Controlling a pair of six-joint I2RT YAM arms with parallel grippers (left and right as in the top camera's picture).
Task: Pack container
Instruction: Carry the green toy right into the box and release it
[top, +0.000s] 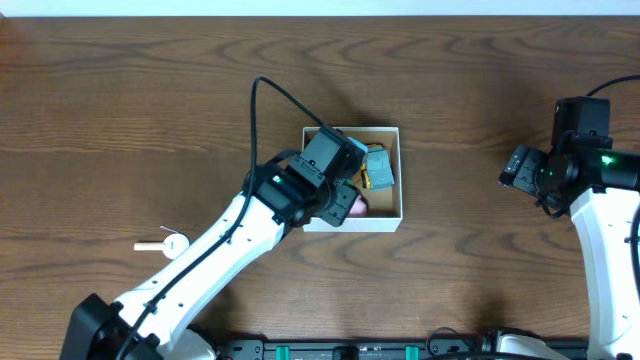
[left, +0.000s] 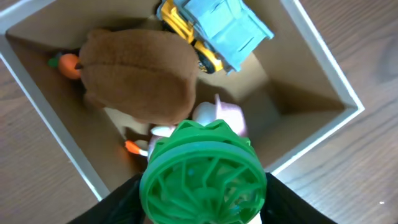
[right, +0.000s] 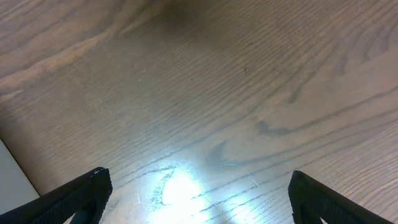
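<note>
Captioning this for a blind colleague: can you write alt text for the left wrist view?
A green ribbed round toy hangs close to the camera over the open container, which holds a brown plush toy, a blue-and-yellow toy truck and a small pink toy.

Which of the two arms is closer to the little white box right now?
Left. The left gripper hangs over the box, holding a green toy. The right gripper sits far off to the box's right, over bare table.
</note>
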